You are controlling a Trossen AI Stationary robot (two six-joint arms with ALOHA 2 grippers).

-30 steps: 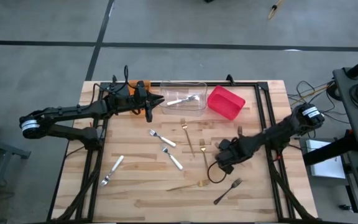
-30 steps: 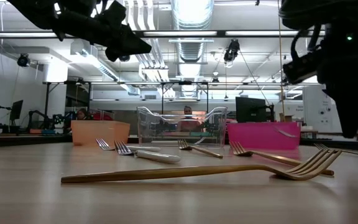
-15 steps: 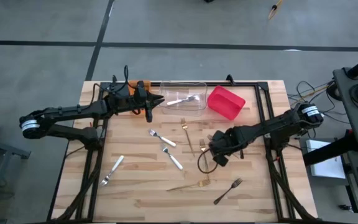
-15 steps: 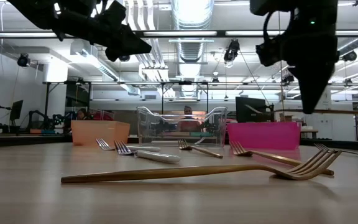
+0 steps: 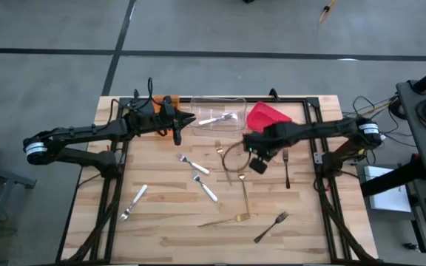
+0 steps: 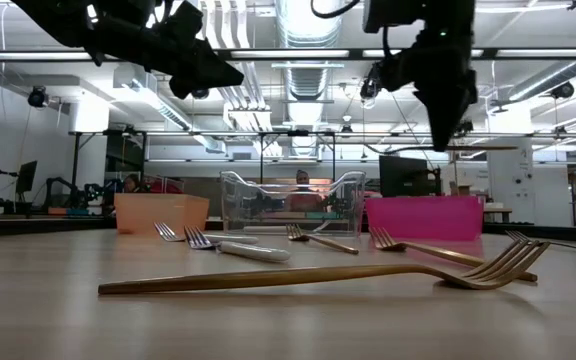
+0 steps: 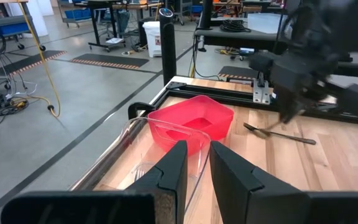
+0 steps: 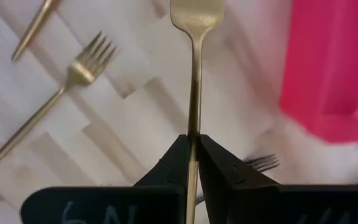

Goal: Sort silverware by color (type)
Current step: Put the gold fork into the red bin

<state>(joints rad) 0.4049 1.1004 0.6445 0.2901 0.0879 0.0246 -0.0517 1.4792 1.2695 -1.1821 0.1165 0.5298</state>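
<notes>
A: The right gripper (image 8: 192,149), fingers clamped on a gold fork (image 8: 194,74), hangs beside the red bin (image 5: 268,118).

B: Carrying step; next, judge its bin and release.

A: The left gripper (image 7: 194,165), fingers narrow and empty, waits left of the red bin.

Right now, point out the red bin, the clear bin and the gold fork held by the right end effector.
red bin (image 5: 271,113), high view, rim.
clear bin (image 6: 290,203), low view, front wall.
gold fork (image 8: 195,81), right wrist view, handle above the fingers.
</notes>
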